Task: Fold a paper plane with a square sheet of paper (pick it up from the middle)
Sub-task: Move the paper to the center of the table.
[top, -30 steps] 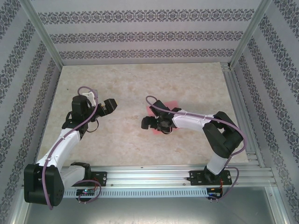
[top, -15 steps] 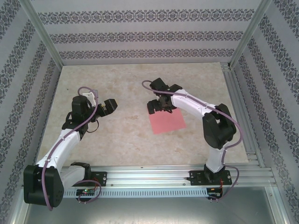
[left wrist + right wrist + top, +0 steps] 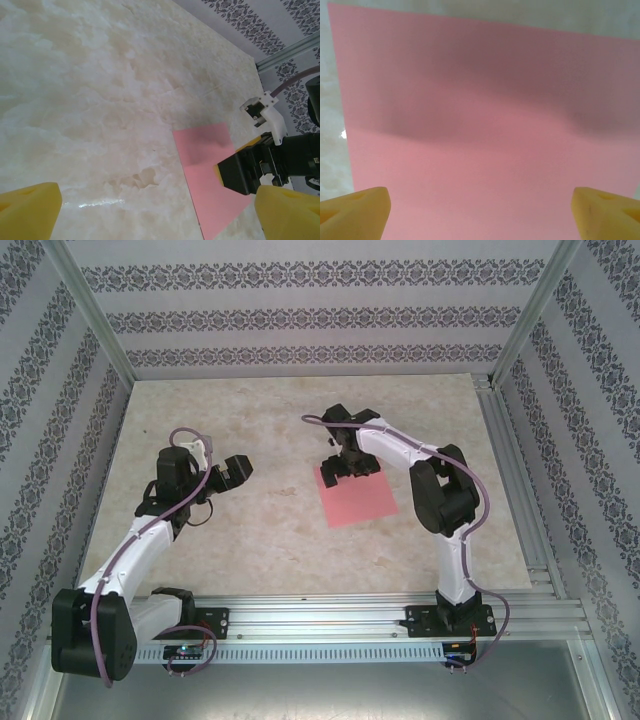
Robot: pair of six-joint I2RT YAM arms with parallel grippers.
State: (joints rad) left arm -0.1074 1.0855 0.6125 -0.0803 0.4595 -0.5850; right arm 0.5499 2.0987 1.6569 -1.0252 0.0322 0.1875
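Note:
The square sheet of paper [image 3: 358, 500] is pink-red and lies flat on the marble table, without creases. My right gripper [image 3: 347, 472] hangs over its far edge, tilted down at it. In the right wrist view the sheet [image 3: 485, 125] spreads under the gripper [image 3: 480, 215], whose yellow fingertips [image 3: 355, 212] stand wide open with nothing between them. My left gripper [image 3: 232, 470] hovers to the left of the sheet, apart from it. It [image 3: 160, 215] is open and empty, and its wrist view looks across at the sheet [image 3: 205, 160] and the right gripper's black body [image 3: 250, 172].
The marble table [image 3: 250, 410] is boxed in by patterned walls and aluminium posts [image 3: 95, 320]. A metal rail [image 3: 330, 615] with both arm bases runs along the near edge. Bare tabletop lies between the left gripper and the sheet.
The right arm has swung from over the sheet's near-left side round to its far edge, uncovering the sheet. The left arm has stayed put.

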